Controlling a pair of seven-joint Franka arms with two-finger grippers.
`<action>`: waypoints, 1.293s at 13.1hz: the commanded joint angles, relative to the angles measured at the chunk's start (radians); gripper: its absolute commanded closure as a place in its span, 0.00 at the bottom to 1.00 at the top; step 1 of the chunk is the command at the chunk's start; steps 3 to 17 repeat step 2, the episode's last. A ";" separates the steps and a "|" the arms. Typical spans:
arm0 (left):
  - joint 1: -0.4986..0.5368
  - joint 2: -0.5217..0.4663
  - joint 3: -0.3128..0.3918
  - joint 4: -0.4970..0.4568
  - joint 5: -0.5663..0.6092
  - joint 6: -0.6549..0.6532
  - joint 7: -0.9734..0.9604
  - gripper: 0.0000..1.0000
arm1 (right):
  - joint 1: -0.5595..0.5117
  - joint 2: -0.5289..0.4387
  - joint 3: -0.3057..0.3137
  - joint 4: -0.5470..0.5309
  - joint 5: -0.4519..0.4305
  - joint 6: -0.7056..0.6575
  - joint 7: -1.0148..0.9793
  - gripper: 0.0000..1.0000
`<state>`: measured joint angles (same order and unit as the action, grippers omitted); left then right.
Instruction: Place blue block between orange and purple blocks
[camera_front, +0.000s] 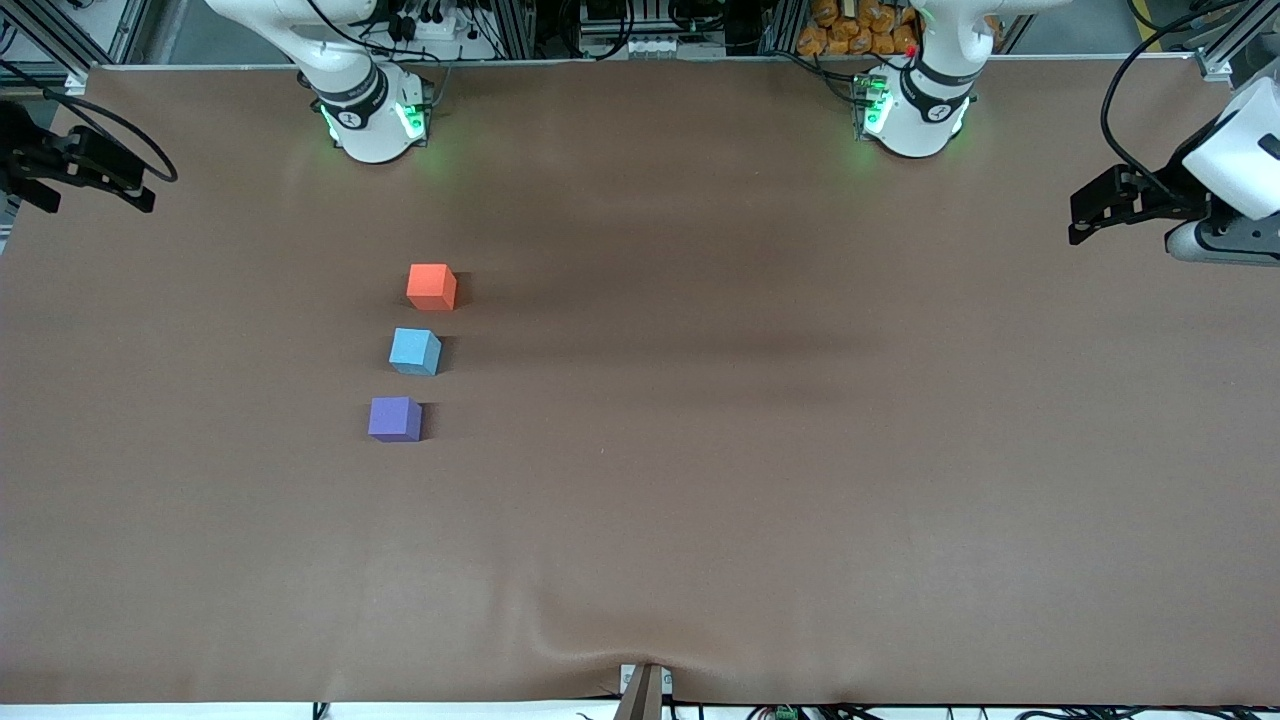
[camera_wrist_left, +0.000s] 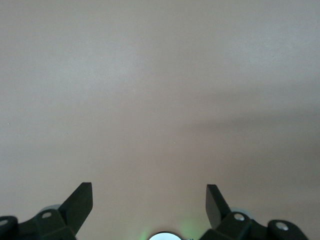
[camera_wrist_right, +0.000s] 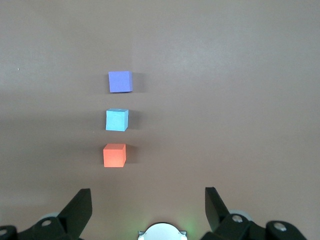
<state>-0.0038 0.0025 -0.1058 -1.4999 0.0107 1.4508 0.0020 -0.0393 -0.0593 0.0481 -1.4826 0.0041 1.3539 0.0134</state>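
Note:
Three small cubes stand in a line on the brown table (camera_front: 750, 450), toward the right arm's end. The orange block (camera_front: 432, 287) is farthest from the front camera, the purple block (camera_front: 395, 419) is nearest, and the blue block (camera_front: 415, 351) sits between them with small gaps. The right wrist view shows the same line: orange (camera_wrist_right: 114, 155), blue (camera_wrist_right: 117, 120), purple (camera_wrist_right: 120, 81). My right gripper (camera_wrist_right: 147, 190) is open and empty, high above the table on the orange block's side of the line. My left gripper (camera_wrist_left: 149, 185) is open and empty over bare table.
Both arm bases (camera_front: 370, 120) (camera_front: 915, 115) stand at the table edge farthest from the front camera. My black grippers reach in at the right arm's end (camera_front: 70, 165) and the left arm's end (camera_front: 1130, 205). A wrinkle lifts the table cover at the near edge (camera_front: 640, 650).

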 joint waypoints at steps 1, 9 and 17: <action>0.005 -0.009 -0.005 -0.003 0.002 -0.007 -0.013 0.00 | 0.009 -0.002 -0.007 0.015 -0.021 -0.016 -0.009 0.00; 0.005 -0.007 -0.003 -0.003 0.000 -0.007 -0.013 0.00 | 0.004 -0.002 -0.007 0.015 -0.021 -0.016 -0.009 0.00; 0.005 -0.007 -0.003 -0.003 0.000 -0.007 -0.013 0.00 | 0.004 -0.002 -0.007 0.015 -0.021 -0.016 -0.009 0.00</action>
